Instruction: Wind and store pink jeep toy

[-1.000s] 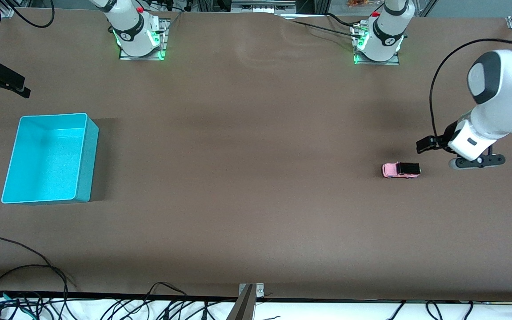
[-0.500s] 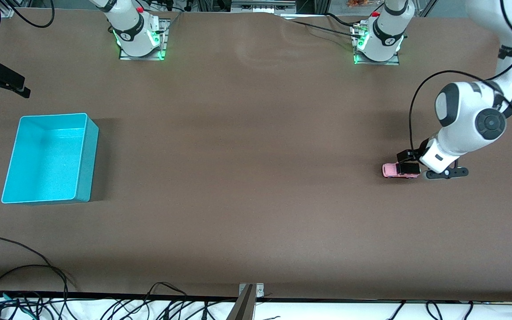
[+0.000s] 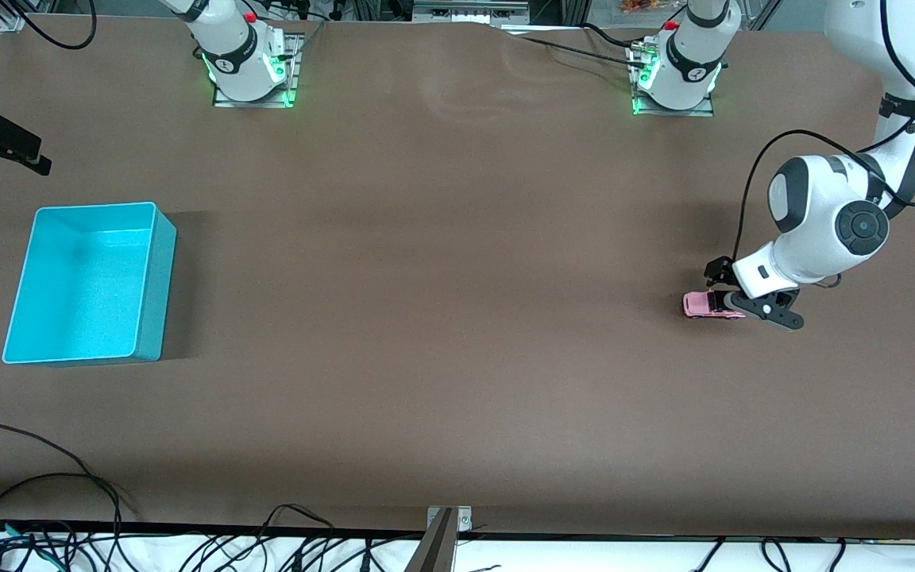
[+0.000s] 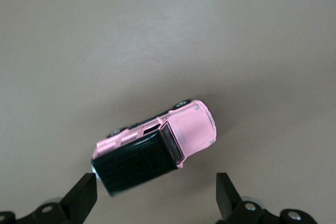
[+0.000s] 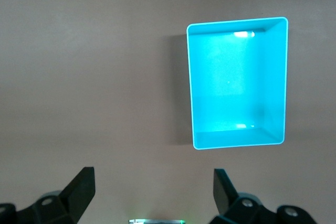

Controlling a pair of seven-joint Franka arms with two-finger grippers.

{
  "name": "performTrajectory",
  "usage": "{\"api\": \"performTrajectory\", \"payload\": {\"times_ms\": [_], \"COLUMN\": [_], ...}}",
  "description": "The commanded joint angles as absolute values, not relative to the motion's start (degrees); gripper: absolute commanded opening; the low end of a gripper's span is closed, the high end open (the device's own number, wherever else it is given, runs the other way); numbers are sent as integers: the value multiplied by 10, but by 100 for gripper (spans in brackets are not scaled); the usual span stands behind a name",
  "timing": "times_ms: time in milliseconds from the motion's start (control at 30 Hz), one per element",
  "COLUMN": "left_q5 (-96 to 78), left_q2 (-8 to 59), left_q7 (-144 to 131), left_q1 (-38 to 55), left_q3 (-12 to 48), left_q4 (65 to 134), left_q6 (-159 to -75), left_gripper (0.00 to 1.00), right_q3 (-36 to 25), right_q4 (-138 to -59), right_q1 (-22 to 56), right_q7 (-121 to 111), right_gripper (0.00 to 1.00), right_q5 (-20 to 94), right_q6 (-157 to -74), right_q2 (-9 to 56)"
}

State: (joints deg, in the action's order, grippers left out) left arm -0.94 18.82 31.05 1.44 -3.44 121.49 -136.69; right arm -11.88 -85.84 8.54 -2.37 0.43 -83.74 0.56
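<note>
Gripper (image 3: 731, 294) (left) has descended over jeep (image 3: 704, 305).

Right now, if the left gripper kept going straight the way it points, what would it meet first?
Probably the pink jeep toy: the left gripper is open above its black rear roof, pointing down at the table.

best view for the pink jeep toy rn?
Left wrist view: the pink jeep toy is in full view, roof and wheels clear, between the open left gripper fingers. Front view shows it tiny, partly hidden. Right wrist view misses it.

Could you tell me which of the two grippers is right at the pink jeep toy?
The left gripper, open and down over the pink jeep toy; the right gripper waits open above the table.
</note>
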Motion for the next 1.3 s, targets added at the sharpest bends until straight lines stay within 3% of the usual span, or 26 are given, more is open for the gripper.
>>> {"api": "performTrajectory", "payload": {"times_ms": [0, 467, 1000, 1033, 1067, 1133, 1167, 1233, 1267], "left_q5": [-19, -20, -31, -31, -31, -31, -31, -31, -31], "left_q2": [193, 209, 241, 241, 239, 237, 236, 236, 235], "left_q7": [544, 887, 930, 930, 930, 929, 929, 930, 931], "left_q1": [5, 6, 6, 6, 6, 6, 6, 6, 6], "left_q3": [-35, -35, -35, -35, -35, -35, -34, -34, -34], "left_q4": [1229, 1234, 1234, 1234, 1234, 1234, 1235, 1235, 1235], "left_q6": [-1392, -1421, -1447, -1447, -1447, -1447, -1446, -1445, -1443], "left_gripper": [100, 100, 98, 91, 77, 37, 22, 1, 0], "right_q3": [-122, -122, -121, -121, -121, -121, -122, -122, -121], "right_q4": [-853, -853, -853, -853, -853, -853, -853, -853, -853], "right_q1": [87, 87, 87, 88, 88, 88, 87, 87, 87], "right_q7": [-26, -23, -23, -23, -23, -23, -23, -23, -23], "right_gripper": [100, 100, 100, 100, 100, 100, 100, 100, 100], "right_q5": [5, 5, 5, 6, 6, 5, 6, 6, 6], "right_q6": [-827, -827, -826, -826, -826, -826, -827, -827, -827], "right_q2": [3, 3, 2, 2, 2, 2, 2, 2, 2]}}
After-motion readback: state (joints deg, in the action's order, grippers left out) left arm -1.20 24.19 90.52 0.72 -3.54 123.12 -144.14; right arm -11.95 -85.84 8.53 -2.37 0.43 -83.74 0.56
